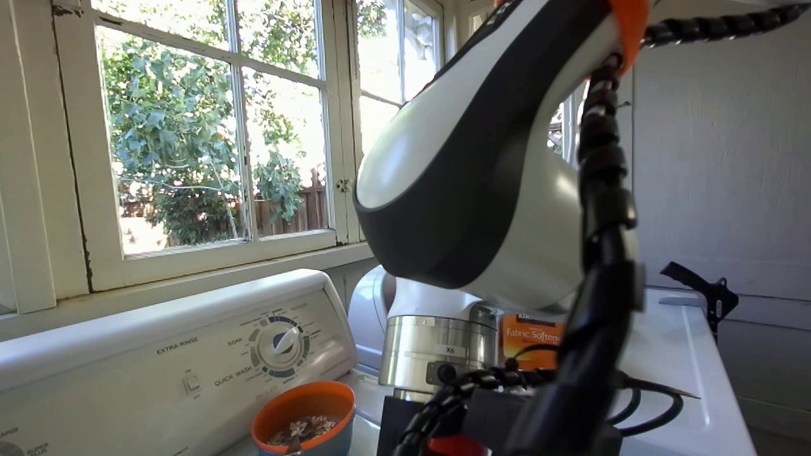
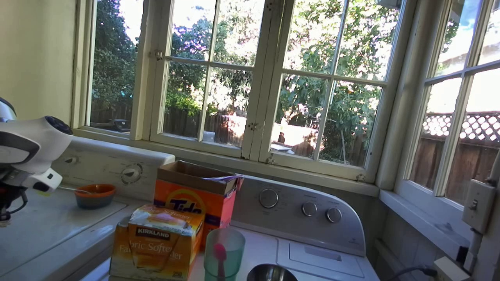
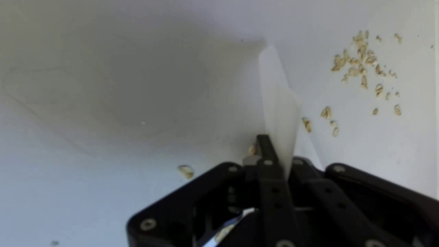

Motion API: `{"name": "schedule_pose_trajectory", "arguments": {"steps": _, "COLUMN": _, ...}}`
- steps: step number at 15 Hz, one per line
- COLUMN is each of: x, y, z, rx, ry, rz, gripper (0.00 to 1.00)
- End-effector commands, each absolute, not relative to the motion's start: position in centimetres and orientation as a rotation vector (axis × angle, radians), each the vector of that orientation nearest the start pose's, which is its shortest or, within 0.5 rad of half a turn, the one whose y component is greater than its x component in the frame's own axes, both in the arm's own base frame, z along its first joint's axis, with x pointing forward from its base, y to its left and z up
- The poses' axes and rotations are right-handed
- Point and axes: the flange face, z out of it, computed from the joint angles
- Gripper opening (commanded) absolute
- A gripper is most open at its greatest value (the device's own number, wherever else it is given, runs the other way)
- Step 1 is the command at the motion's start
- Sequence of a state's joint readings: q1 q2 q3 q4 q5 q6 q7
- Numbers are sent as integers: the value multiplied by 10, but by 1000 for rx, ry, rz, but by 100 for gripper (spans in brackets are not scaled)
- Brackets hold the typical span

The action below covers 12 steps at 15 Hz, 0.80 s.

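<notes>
My gripper [image 3: 279, 154] is at the bottom of the wrist view, its black fingers closed on a thin white sheet [image 3: 283, 109], perhaps paper or cloth. The sheet stands up in a folded ridge from between the fingers. Scattered oat flakes [image 3: 360, 65] lie on the white surface to the right, and a few single flakes [image 3: 186, 171] lie near the fingers. In an exterior view the gripper [image 2: 5, 212] is partly cut off at the left edge, low over the white machine top. An orange-rimmed bowl [image 2: 93, 200] with a spoon stands beyond it; its oats show in an exterior view [image 1: 307, 425].
A Tide box [image 2: 218, 210], a fabric softener box [image 2: 156, 249], a teal cup [image 2: 228, 257] with a pink utensil, and a metal bowl [image 2: 271, 273] stand on the neighbouring machine. A control panel [image 1: 158, 367] and windows run along the back. The arm [image 1: 481, 171] blocks much of an exterior view.
</notes>
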State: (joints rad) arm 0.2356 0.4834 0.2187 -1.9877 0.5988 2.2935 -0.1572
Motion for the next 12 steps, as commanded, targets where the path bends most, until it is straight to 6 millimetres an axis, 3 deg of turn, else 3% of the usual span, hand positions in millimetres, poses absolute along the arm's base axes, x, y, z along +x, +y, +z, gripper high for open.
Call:
{"name": "schedule_pose_trajectory", "arguments": {"steps": 1, "x": 535, "y": 249, "z": 207, "rx": -2725, "ry": -116, "rz": 328, "gripper": 0}}
{"name": "schedule_pose_trajectory", "arguments": {"steps": 6, "x": 541, "y": 231, "z": 213, "rx": -2753, "ry": -41, "rz": 325, "gripper": 0}}
{"name": "schedule_pose_trajectory", "arguments": {"steps": 12, "x": 548, "y": 253, "z": 254, "rx": -2422, "ry": -104, "rz": 155, "gripper": 0}}
